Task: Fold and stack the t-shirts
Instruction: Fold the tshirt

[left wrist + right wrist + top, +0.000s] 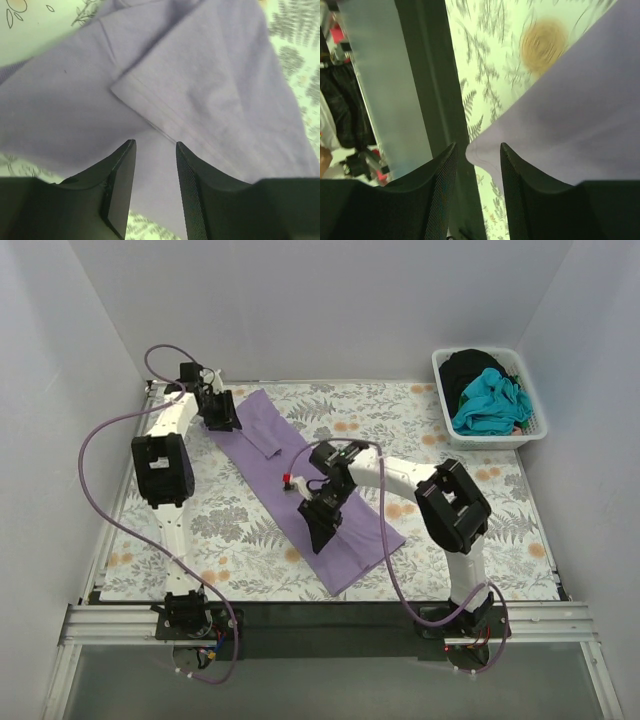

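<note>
From above, the lavender t-shirt [362, 538] lies on the floral desk [230, 520] as a long narrow strip. It runs from under the left claw [222, 418] to just past the right claw [318, 535], which hangs over its nearer half. Well off to the right claw's far side, a white basket [493, 441] holds a teal shirt [490, 400] and a black shirt [470, 368]. We judge that the step in hand is taking hold of the strip to fold it end over end.

At the left wrist, the left claw [155, 145] stands partly open with nothing pinched. Smooth lavender t-shirt [215, 85] shows through the gap, and a sliver of desk print shows at the bottom of it. A sleeve hem [165, 120] lies folded over the body just ahead of the tips. Here we should go low enough to gather every layer at the edge and keep the sleeve tucked in as we close.

At the right wrist, the right claw [478, 146] is likewise parted and empty. A corner [472, 151] of the lavender t-shirt [580, 125] lies right at its tips, and the rest spreads off to the claw's right. The desk [485, 65] and a dark rail [427, 75] lie beyond. That corner is a thin bite, so we would push a little further over the cloth before closing.

Both claws should close firmly before either one lifts. They should then rise together so the strip stays straight and does not twist.
</note>
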Tool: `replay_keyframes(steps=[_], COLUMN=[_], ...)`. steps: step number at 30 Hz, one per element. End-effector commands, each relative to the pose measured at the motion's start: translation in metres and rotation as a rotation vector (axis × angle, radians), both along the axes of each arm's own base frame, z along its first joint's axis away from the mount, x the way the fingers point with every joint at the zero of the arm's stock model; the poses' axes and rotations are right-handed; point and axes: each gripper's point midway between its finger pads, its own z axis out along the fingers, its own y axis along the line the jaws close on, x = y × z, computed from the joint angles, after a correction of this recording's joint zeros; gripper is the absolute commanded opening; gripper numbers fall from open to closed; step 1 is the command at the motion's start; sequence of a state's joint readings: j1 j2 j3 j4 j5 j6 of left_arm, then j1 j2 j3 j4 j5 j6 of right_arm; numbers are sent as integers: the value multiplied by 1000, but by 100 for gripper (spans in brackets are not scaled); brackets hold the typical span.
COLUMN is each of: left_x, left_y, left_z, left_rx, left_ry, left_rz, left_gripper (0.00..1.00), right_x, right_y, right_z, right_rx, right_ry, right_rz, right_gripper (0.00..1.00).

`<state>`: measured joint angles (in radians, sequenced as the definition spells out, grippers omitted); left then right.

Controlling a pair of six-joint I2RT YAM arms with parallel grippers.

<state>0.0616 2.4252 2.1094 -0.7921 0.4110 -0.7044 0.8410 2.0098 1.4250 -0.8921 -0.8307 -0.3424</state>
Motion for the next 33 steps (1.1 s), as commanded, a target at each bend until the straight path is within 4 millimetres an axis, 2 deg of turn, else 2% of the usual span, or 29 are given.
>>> replay_keyframes(steps=[1, 2, 3, 4, 5, 7, 9, 10, 12, 13, 15, 17, 18, 24, 28, 31, 33], left_x=[14, 7, -1, -7, -12, -23, -32, -33, -40, -43, -52, -61, -66, -86, -94, -101, -99], left_y=[-8, -8, -11, -14, -17, -19, -22, -24, -30, -31, -36, -36, -52, -42, -39, -39, -48], left_z=[117, 121, 142, 145, 149, 139, 128, 118, 104, 95, 82, 67, 62, 21, 2, -19, -25], left_rx=[-22, -29, -39, -54, -67, -86, -81, -84, -83, -86, -88, -85, -76, 26, 95, 141, 138], left_ry=[-288, -286, -316, -313, -310, -255, -194, -158, -96, -63, -8, 40, 53, 157, 203, 248, 253], left_rz=[-13, -15, -20, -24, -18, 23, 32, 46, 49, 59, 55, 65, 36, 61, 53, 39, 10], left_gripper=[38, 38, 38, 39, 40, 40, 37, 35, 26, 24, 23, 22, 22, 19, 19, 18, 17], right_x=[52, 60, 65, 72, 80, 97, 105, 110, 112, 113, 114, 109, 107, 58, 12, -17, -21], right_y=[3, 1, -2, -7, -14, -28, -35, -39, -42, -45, -47, -55, -58, -69, -56, -36, -19], right_z=[59, 66, 67, 66, 56, 33, 20, 10, 2, -4, -12, -25, -31, -65, -74, -63, -51], right_rx=[151, 165, 165, 159, 113, 27, -12, -46, -73, -91, -111, -154, -169, -237, -223, -136, -67], right_ry=[-66, -110, -133, -157, -205, -291, -303, -295, -292, -295, -300, -283, -275, -170, -92, -28, -24], right_rz=[-121, -127, -132, -143, -150, -141, -148, -158, -162, -159, -160, -162, -161, -94, 9, 72, 88], right_gripper=[48, 48, 48, 48, 48, 44, 38, 30, 24, 19, 18, 17, 16, 13, 11, 11, 12])
